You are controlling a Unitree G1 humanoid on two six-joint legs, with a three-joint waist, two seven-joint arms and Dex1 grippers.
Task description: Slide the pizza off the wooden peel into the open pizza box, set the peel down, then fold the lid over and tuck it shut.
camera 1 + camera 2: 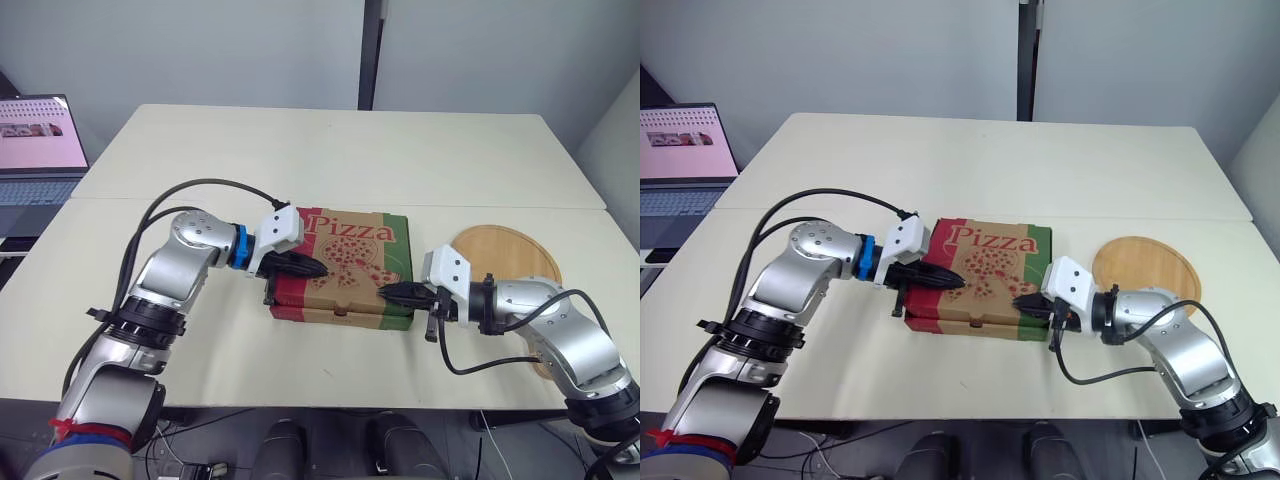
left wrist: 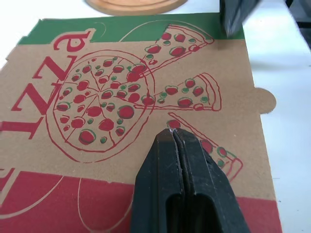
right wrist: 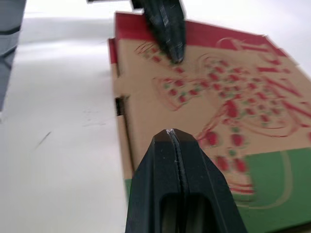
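The pizza box (image 1: 350, 262) lies closed on the table, its printed lid (image 2: 121, 97) flat on top. My left gripper (image 1: 318, 269) is shut, its tip resting over the lid near the box's left side; its fingers (image 2: 180, 184) sit pressed together above the print. At the box's front right corner my right gripper (image 1: 385, 293) is shut too, with its fingers (image 3: 175, 184) over the lid's green edge. The round wooden peel (image 1: 505, 255) lies flat on the table to the right of the box, bare on top.
A laptop (image 1: 35, 150) stands open at the far left on a neighbouring table. A seam (image 1: 480, 205) between two tabletops runs behind the box. Black cables trail from both arms. A wall stands behind the table.
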